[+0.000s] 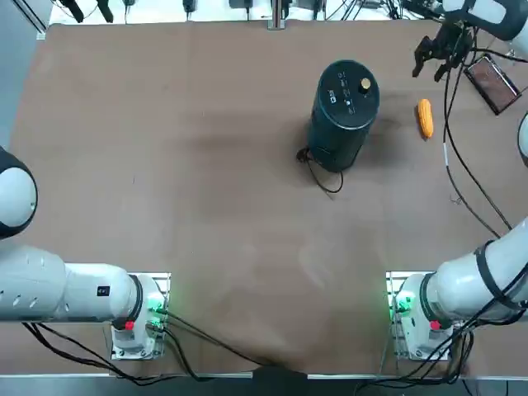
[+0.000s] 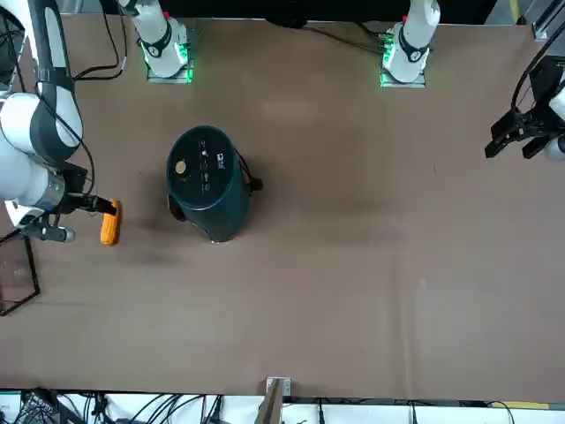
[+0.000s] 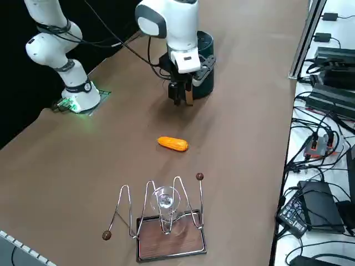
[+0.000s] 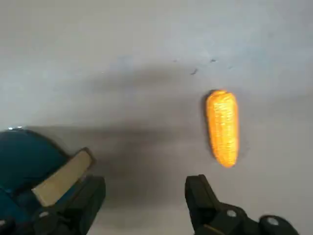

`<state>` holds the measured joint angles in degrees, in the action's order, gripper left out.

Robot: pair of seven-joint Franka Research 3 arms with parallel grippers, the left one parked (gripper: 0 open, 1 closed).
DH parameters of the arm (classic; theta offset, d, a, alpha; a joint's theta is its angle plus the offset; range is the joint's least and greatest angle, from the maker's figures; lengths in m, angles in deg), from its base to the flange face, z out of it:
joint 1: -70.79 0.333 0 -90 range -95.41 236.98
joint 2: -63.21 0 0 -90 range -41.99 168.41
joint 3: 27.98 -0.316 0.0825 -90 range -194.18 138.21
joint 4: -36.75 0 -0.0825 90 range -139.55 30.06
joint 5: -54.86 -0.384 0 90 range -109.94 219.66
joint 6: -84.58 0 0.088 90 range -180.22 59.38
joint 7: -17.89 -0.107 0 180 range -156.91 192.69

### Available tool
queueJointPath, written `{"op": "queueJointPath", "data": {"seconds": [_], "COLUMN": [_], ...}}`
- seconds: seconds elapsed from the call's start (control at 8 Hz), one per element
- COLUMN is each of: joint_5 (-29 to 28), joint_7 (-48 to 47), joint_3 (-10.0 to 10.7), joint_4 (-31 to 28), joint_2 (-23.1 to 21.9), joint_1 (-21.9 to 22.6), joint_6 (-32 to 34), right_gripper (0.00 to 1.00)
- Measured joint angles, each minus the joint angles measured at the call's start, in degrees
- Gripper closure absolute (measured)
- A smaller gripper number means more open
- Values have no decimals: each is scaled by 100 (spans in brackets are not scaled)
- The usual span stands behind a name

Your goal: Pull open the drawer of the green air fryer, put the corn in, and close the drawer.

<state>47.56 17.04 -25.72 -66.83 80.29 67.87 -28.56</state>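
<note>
One corn (image 1: 425,117), one green air fryer (image 1: 344,111), right jaws (image 1: 441,56) parted above table.

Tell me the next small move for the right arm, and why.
Probably swing the open, empty end effector toward the green air fryer to find the drawer handle: the air fryer looks closed, and the corn lies apart on the table, so opening comes first.

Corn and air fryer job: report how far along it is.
Nothing looks done yet. The corn lies on the table beside the green air fryer, and no drawer shows pulled out. In hand: the right hand hangs open and empty above the table near the corn, past it from the bases, touching nothing. Left: open the drawer, put the corn in, close the drawer.
</note>
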Motion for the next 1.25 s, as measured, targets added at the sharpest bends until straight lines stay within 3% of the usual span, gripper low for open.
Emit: {"op": "queueJointPath", "data": {"seconds": [0.5,1.25], "joint_5": [-411,-678], "joint_7": [-1791,-6237], "joint_3": [-1,-9], "joint_4": [-14,-38], "joint_2": [286,527], "joint_1": [12,279], "joint_6": [-14,-209], "right_gripper": [1,3]}}
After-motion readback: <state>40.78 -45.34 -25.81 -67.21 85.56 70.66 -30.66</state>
